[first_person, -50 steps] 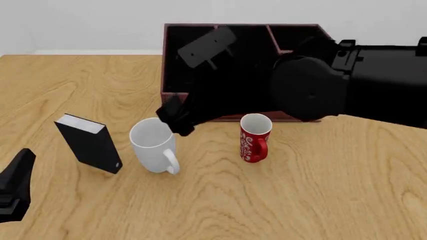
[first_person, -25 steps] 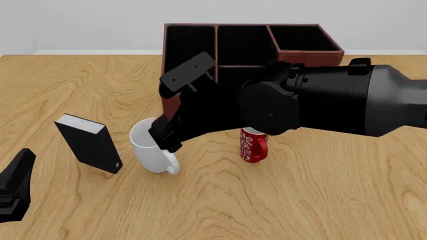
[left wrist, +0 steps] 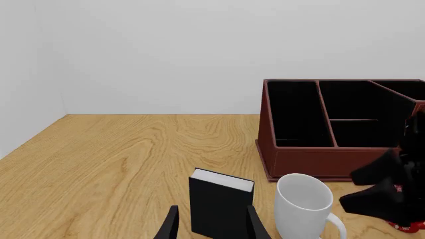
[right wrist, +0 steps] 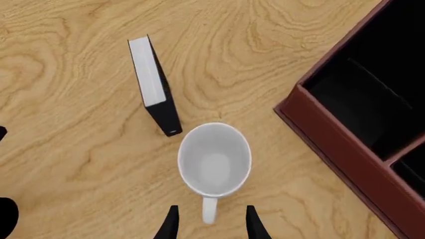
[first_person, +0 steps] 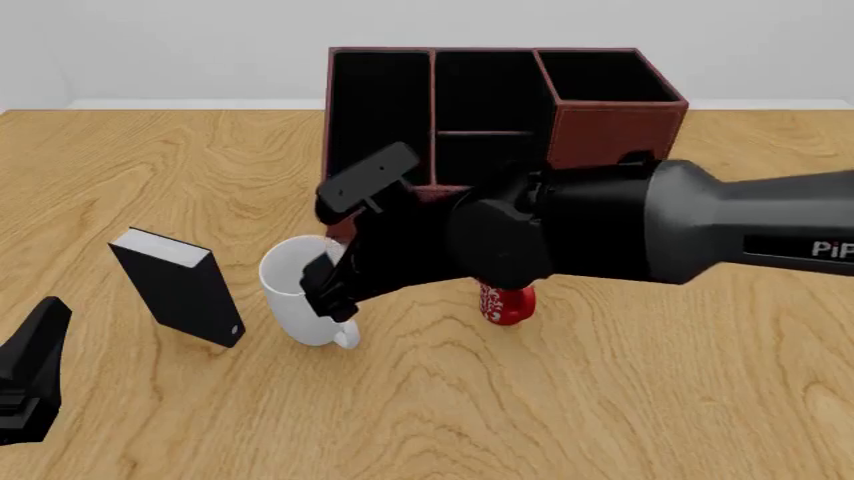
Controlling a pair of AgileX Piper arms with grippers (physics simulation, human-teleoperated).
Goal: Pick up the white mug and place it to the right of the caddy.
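The white mug (first_person: 296, 296) stands upright on the table in front of the caddy's left end, its handle toward the front. The caddy (first_person: 615, 119) is the large reddish-brown box at the back. My right gripper (first_person: 330, 290) hangs just over the mug's near rim. In the right wrist view the mug (right wrist: 214, 159) is seen from above, and the right gripper (right wrist: 210, 226) is open with the handle (right wrist: 209, 215) between its fingertips, which have not closed on it. My left gripper (first_person: 30, 375) is open and empty at the front left.
A black slab-shaped box (first_person: 179, 287) stands left of the mug. A red mug (first_person: 506, 302) stands to its right, mostly hidden by my right arm. The left wrist view shows the box (left wrist: 220, 206), white mug (left wrist: 302, 204) and caddy (left wrist: 302, 162).
My right arm has come down and forward from over the caddy to the white mug, uncovering the caddy. The gripper now straddles the mug's handle. The left arm has not moved.
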